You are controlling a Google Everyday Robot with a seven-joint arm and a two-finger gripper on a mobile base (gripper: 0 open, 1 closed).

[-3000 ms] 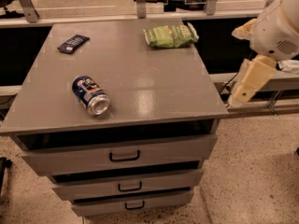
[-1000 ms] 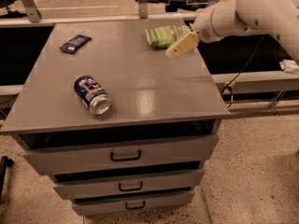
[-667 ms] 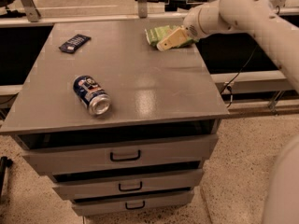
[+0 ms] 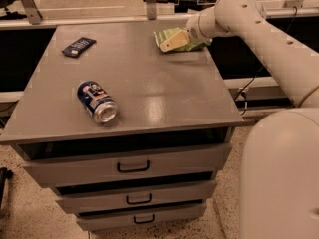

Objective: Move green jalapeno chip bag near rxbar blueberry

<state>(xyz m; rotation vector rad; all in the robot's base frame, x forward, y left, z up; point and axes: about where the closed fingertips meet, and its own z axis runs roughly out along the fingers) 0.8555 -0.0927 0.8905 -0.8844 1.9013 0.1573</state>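
The green jalapeno chip bag [image 4: 185, 38] lies at the back right of the grey cabinet top [image 4: 149, 83]. My gripper [image 4: 169, 44] reaches in from the right on the white arm [image 4: 259, 29] and sits over the bag's left end, covering part of it. The rxbar blueberry [image 4: 78, 46], a flat dark navy bar, lies at the back left of the top, far from the bag.
A blue soda can [image 4: 96, 101] lies on its side at the front left of the top. The cabinet has three drawers [image 4: 132, 166] below. A large white part of the robot [image 4: 281, 178] fills the lower right. A rail [image 4: 99, 19] runs behind the cabinet.
The arm has swung in from the right edge of the view to the bag, then moved further left over it. The bag, bar and can have not moved.
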